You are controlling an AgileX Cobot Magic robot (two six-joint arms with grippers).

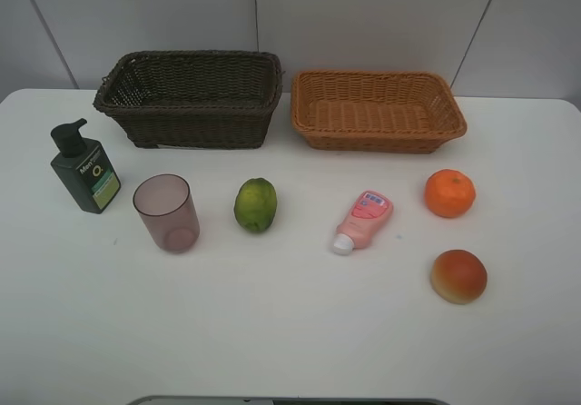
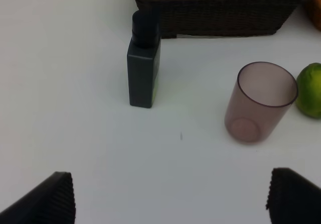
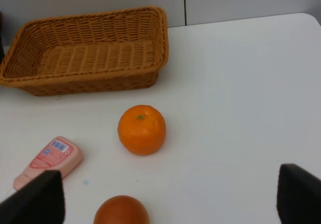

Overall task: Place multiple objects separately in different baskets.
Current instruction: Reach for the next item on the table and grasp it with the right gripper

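Presently my left tool [image 2: 169, 198] and right tool [image 3: 168, 199] gape wide, empty; orange [image 1: 449, 192], right of frame, may roll if nudged.

brown woven basket [image 1: 195, 128], tan basket [image 1: 377, 140], mauve cup [image 1: 166, 212]

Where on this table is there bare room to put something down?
The broad near strip of table in front of the cup, lime and pink tube is bare. Tightest: the narrow gap between dark basket and tan basket.
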